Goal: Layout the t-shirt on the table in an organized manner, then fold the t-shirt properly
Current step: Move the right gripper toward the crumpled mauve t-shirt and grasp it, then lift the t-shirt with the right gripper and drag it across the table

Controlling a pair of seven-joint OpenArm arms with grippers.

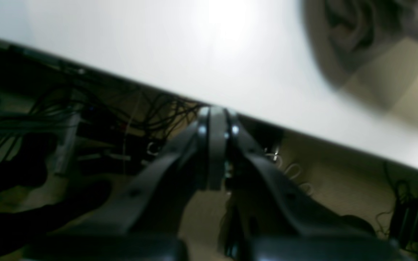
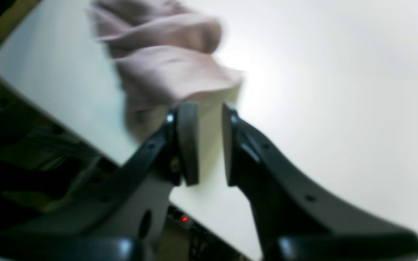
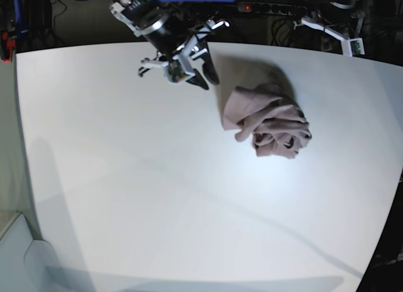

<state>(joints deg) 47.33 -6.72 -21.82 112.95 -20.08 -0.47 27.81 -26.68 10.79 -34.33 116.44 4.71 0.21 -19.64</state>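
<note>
The mauve-pink t-shirt [image 3: 271, 121] lies crumpled in a heap on the white table [image 3: 126, 179], right of centre towards the far edge. My right gripper [image 3: 205, 77] hangs just left of the heap, above the table. In the right wrist view it [image 2: 205, 108] is open, with nothing between its fingers, and a fold of the t-shirt [image 2: 165, 69] sits just past the fingertips. My left gripper [image 1: 215, 112] is shut and empty, over the table's edge. The t-shirt [image 1: 354, 32] shows blurred and apart from it at the top right of the left wrist view.
Dark cables and equipment [image 1: 85, 119] hang below the table's edge in the left wrist view. The left arm [image 3: 337, 29] sits beyond the far right corner of the table. A power strip [image 3: 264, 7] lies behind the far edge.
</note>
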